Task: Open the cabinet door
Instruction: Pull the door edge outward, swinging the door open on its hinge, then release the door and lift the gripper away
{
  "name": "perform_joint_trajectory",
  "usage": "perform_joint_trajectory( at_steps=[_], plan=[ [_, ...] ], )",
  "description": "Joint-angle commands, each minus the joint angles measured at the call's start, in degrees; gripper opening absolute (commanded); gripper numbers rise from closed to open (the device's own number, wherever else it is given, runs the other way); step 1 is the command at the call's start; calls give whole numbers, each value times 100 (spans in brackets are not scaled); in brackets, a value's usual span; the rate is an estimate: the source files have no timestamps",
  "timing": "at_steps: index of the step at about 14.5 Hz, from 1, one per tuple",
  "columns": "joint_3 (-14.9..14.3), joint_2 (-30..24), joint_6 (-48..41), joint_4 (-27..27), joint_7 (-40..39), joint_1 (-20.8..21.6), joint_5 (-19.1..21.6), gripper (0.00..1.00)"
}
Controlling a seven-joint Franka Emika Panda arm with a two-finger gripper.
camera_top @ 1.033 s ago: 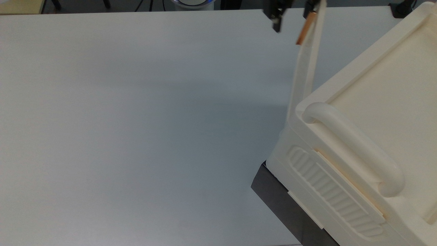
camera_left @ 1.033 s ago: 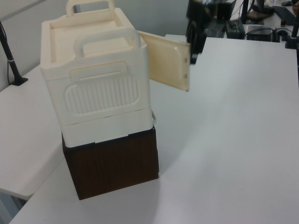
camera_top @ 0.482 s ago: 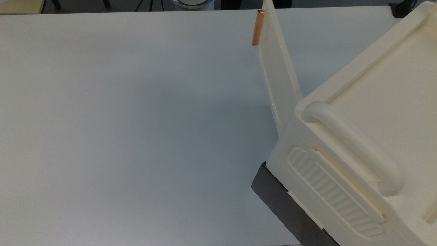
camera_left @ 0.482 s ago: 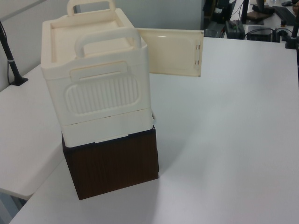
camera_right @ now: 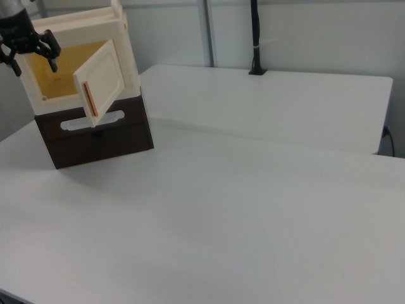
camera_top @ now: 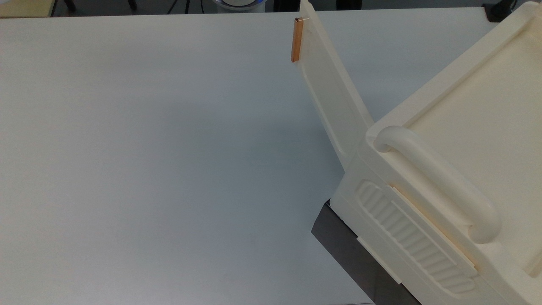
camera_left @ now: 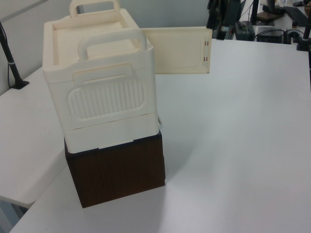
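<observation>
The cream cabinet (camera_top: 461, 140) stands on its dark brown base (camera_top: 338, 241) at the top view's right. It has a thick tubular top handle (camera_top: 436, 178). Its cabinet door (camera_top: 330, 97) stands swung wide open, and the orange-brown strip (camera_top: 296, 40) on its free end is near the table's far edge. The left view has the door (camera_left: 177, 51) sticking out to the cabinet's right. In the right view the door (camera_right: 98, 82) angles out from the yellowish inside (camera_right: 63, 73). My black gripper (camera_right: 33, 62) hangs open in front of that opening, left of the door and apart from it.
The white table (camera_top: 148, 148) stretches wide to the top view's left of the cabinet. A second white table (camera_right: 272, 101) with a black pole (camera_right: 255, 38) lies behind in the right view. In the left view the same black pole (camera_left: 12, 63) stands left of the cabinet.
The door has swung further open, its free end moving toward the top view's left. The gripper, by the door's free end a second ago, has left the top view.
</observation>
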Motion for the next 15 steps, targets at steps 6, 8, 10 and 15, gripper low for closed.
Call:
perform_joint_trajectory(
  at_steps=[6,8,10,15],
  plan=[
    [-104,198,-54,-107,-65,-842,-140,100],
    [-104,190,-124,-133,40,-860,-175,100],
    [-104,207,-125,-273,259,-956,-272,100],
    [-104,427,-37,-327,296,-1089,-272,100]
  ],
)
